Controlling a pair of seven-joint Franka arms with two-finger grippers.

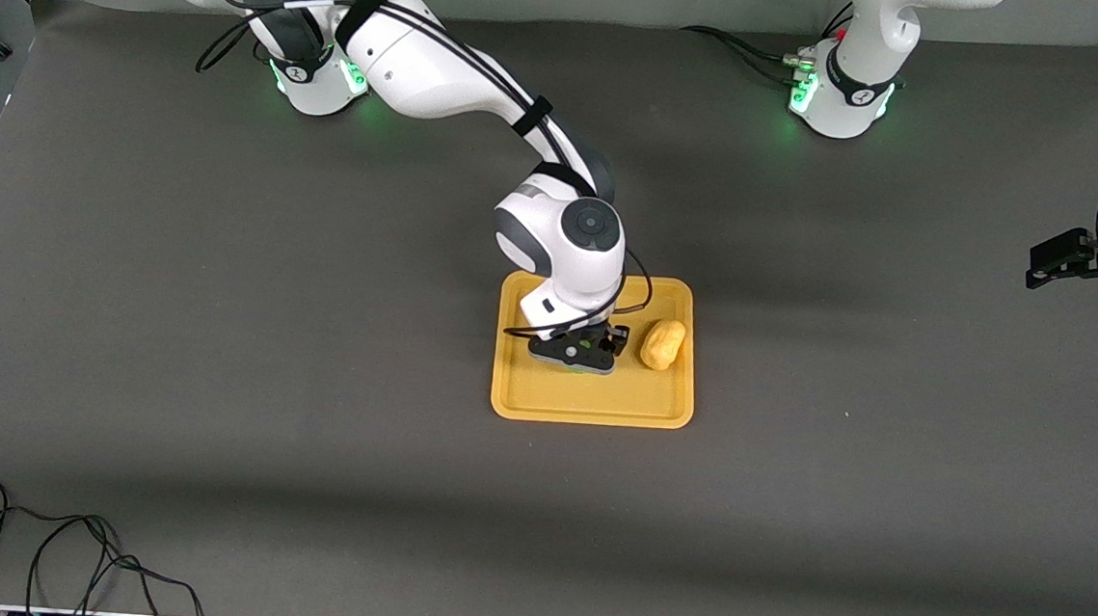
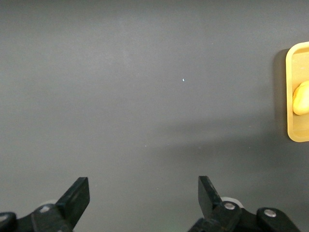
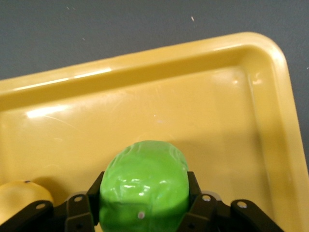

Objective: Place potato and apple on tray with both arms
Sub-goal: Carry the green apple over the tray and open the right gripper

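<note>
The yellow-orange tray point(image 1: 590, 411) lies mid-table. The potato point(image 1: 662, 344) rests on it toward the left arm's end, and it also shows in the left wrist view point(image 2: 301, 99) and the right wrist view point(image 3: 21, 193). My right gripper point(image 1: 584, 357) is low over the tray floor point(image 3: 145, 72), shut on the green apple point(image 3: 144, 186), beside the potato. I cannot tell whether the apple touches the tray. My left gripper point(image 1: 1045, 265) waits open and empty point(image 2: 142, 188) over bare table at the left arm's end, well away from the tray point(image 2: 291, 96).
Dark grey mat covers the table. Loose black cables point(image 1: 59, 544) lie at the table's edge nearest the front camera, toward the right arm's end. The arm bases point(image 1: 319, 79) point(image 1: 839, 101) stand along the table's edge farthest from the front camera.
</note>
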